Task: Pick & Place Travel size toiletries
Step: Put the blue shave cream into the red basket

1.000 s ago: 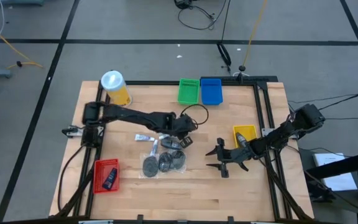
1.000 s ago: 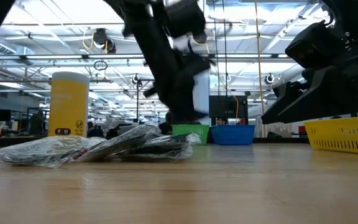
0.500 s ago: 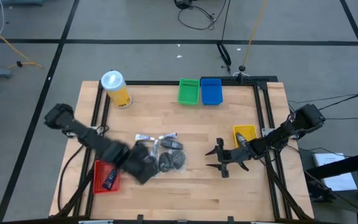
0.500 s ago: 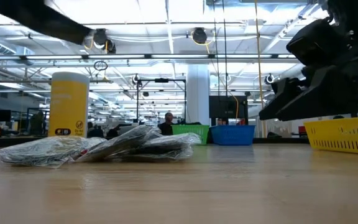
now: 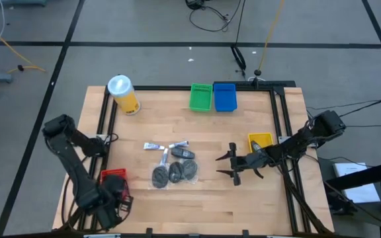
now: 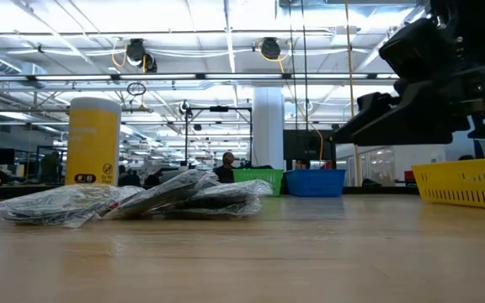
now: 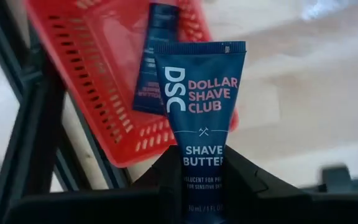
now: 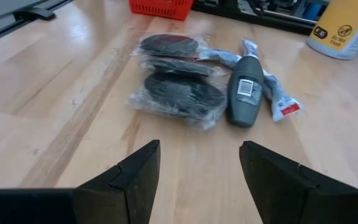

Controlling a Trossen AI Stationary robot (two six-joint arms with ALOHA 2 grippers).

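My left gripper (image 5: 113, 200) hovers at the table's near left corner by the red tray (image 5: 108, 176), shut on a dark blue tube (image 7: 200, 102) marked "Dollar Shave Club Shave Butter". The red tray (image 7: 86, 68) has another dark tube (image 7: 156, 59) lying in it. The rest of the toiletries lie in a pile mid-table: bagged dark discs (image 5: 174, 173), a grey bottle (image 5: 184, 153) and pale tubes (image 5: 156, 146). My right gripper (image 5: 227, 165) waits open to the right of the pile, its fingers (image 8: 135, 174) pointing at the discs (image 8: 180, 93) and bottle (image 8: 244, 90). My left gripper pinches the blue tube by its lower end (image 7: 199, 177) between its two fingers (image 7: 248, 179), which lie along the tube. The tube sticks out ahead of the fingers, flat sealed end foremost. It is lifted clear, above the red tray's edge and the table beside it.
A tall yellow canister (image 5: 124, 93) stands at the far left. Green (image 5: 201, 96) and blue (image 5: 224, 96) trays sit at the far edge, and a yellow tray (image 5: 260, 141) sits by the right arm. Black frame rails (image 7: 30, 137) run beside the red tray.
My left arm has swung away from the pile toward the table's near left corner, carrying the blue tube to above the red tray. My right gripper has stayed nearly in place, turning slightly, still open. The pile has stayed in place.
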